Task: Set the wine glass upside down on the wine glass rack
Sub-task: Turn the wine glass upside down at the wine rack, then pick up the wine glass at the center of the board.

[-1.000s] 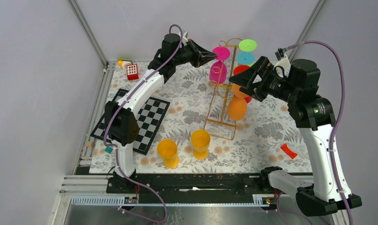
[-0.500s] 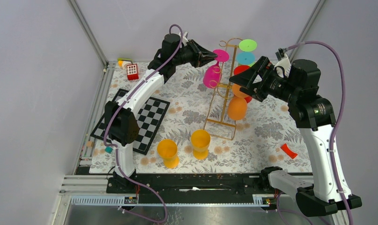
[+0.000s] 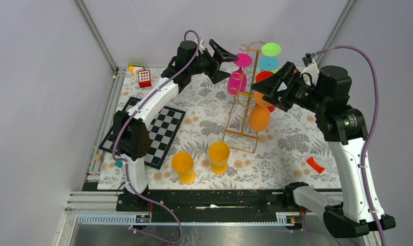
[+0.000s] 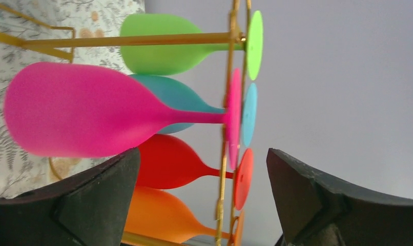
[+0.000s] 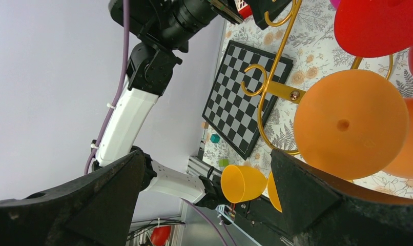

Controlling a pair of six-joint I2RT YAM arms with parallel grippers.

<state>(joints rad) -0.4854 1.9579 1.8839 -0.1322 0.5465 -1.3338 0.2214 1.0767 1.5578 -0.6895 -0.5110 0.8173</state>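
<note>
The pink wine glass (image 4: 86, 110) is seen hanging upside down on the gold wine glass rack (image 4: 143, 39), framed by the spread left end effector (image 4: 202, 159), by whose fingers it could be clipped and unseated on retreat.

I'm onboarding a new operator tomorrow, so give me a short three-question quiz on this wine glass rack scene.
1. True or false: the left gripper is shut on the pink glass.
2. How many yellow-orange glasses stand upright on the table, on the near side of the rack? A one, B two, C four.
3. Fill in: the checkered board lies on the robot's ____ side of the rack.
Key: 1 false, its jaws stand open and the pink glass hangs on the rack. 2 B. 3 left.
</note>
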